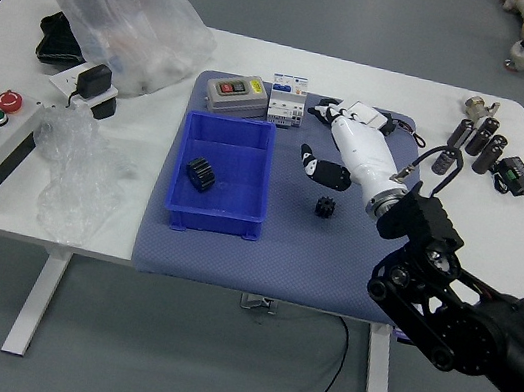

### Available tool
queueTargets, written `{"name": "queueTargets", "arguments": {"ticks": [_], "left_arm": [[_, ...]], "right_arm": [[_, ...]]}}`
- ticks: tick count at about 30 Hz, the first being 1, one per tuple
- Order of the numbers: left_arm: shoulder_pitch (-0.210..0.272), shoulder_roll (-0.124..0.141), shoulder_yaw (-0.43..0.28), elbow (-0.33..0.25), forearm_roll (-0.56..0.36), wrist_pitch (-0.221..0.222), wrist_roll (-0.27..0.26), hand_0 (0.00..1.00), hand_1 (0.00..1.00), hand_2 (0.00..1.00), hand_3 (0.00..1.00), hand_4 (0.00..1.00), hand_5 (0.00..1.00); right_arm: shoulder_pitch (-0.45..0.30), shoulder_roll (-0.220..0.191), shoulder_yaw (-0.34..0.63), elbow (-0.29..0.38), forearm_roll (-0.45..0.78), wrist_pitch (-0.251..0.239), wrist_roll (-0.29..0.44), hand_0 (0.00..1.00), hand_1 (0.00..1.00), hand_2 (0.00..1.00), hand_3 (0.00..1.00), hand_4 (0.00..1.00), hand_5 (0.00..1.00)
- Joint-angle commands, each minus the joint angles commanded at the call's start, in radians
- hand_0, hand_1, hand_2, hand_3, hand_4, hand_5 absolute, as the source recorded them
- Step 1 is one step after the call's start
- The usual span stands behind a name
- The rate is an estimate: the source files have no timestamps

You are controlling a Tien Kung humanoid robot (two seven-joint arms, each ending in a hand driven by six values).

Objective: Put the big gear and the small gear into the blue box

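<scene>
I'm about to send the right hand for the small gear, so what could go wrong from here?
The small gear lies on the mat near the thumb of the open right hand; a low approach could knock it away. The fingertips overlap the white device in this view, so they might nudge it, though height is hard to judge. Later, the small gear could catch on the rim of the blue box if released short.
</scene>
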Motion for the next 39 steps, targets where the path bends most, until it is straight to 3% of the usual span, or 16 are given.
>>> {"name": "queueTargets", "arguments": {"ticks": [1, 18, 19, 24, 25, 30, 31, 36, 37, 39], "left_arm": [[0.000, 0.000, 0.000, 0.000, 0.000, 0.000, 0.000, 0.618, 0.459, 0.491, 0.656, 0.692, 0.275], [-0.003, 0.000, 0.006, 0.000, -0.002, 0.000, -0.001, 0.618, 0.460, 0.490, 0.656, 0.692, 0.274], [-0.003, 0.000, 0.007, 0.000, -0.002, 0.000, -0.001, 0.618, 0.460, 0.491, 0.655, 0.692, 0.274], [-0.006, -0.001, 0.012, 0.000, -0.007, 0.000, -0.004, 0.618, 0.460, 0.491, 0.655, 0.692, 0.274], [-0.006, -0.001, 0.013, 0.000, -0.008, -0.001, -0.005, 0.618, 0.461, 0.491, 0.655, 0.692, 0.275], [-0.007, 0.000, 0.014, 0.000, -0.009, -0.001, -0.006, 0.618, 0.461, 0.491, 0.655, 0.692, 0.275], [-0.007, 0.000, 0.015, 0.000, -0.010, -0.001, -0.006, 0.618, 0.460, 0.491, 0.655, 0.692, 0.274], [-0.007, 0.000, 0.018, 0.000, -0.013, -0.001, -0.008, 0.618, 0.460, 0.491, 0.655, 0.692, 0.274], [-0.007, 0.000, 0.019, 0.000, -0.014, -0.001, -0.009, 0.619, 0.460, 0.491, 0.656, 0.692, 0.273], [-0.006, 0.000, 0.019, 0.000, -0.013, -0.001, -0.009, 0.619, 0.460, 0.491, 0.656, 0.692, 0.273]], "right_arm": [[-0.017, -0.001, 0.002, -0.001, 0.005, -0.002, -0.002, 0.583, 0.876, 0.936, 0.925, 0.747, 0.284], [-0.033, 0.028, -0.084, -0.145, 0.010, 0.014, -0.016, 0.568, 0.864, 0.926, 0.907, 0.817, 0.315], [-0.032, 0.030, -0.086, -0.148, 0.009, 0.013, -0.017, 0.532, 0.796, 0.807, 0.855, 0.678, 0.247], [-0.030, 0.035, -0.096, -0.159, 0.006, 0.002, -0.021, 0.532, 0.796, 0.807, 0.855, 0.678, 0.247], [-0.029, 0.036, -0.099, -0.161, 0.006, -0.001, -0.021, 0.451, 0.634, 0.528, 0.602, 0.416, 0.090], [-0.028, 0.038, -0.105, -0.167, 0.001, -0.010, -0.023, 0.451, 0.634, 0.528, 0.602, 0.416, 0.090], [-0.027, 0.039, -0.106, -0.167, -0.001, -0.009, -0.024, 0.429, 0.577, 0.423, 0.512, 0.491, 0.041], [-0.027, 0.040, -0.105, -0.171, -0.013, -0.008, -0.029, 0.429, 0.577, 0.423, 0.512, 0.491, 0.041], [-0.027, 0.040, -0.104, -0.171, -0.017, -0.008, -0.029, 0.442, 0.580, 0.420, 0.508, 0.440, 0.004], [-0.026, 0.040, -0.103, -0.168, -0.024, -0.009, -0.030, 0.442, 0.580, 0.420, 0.508, 0.440, 0.004]]}}
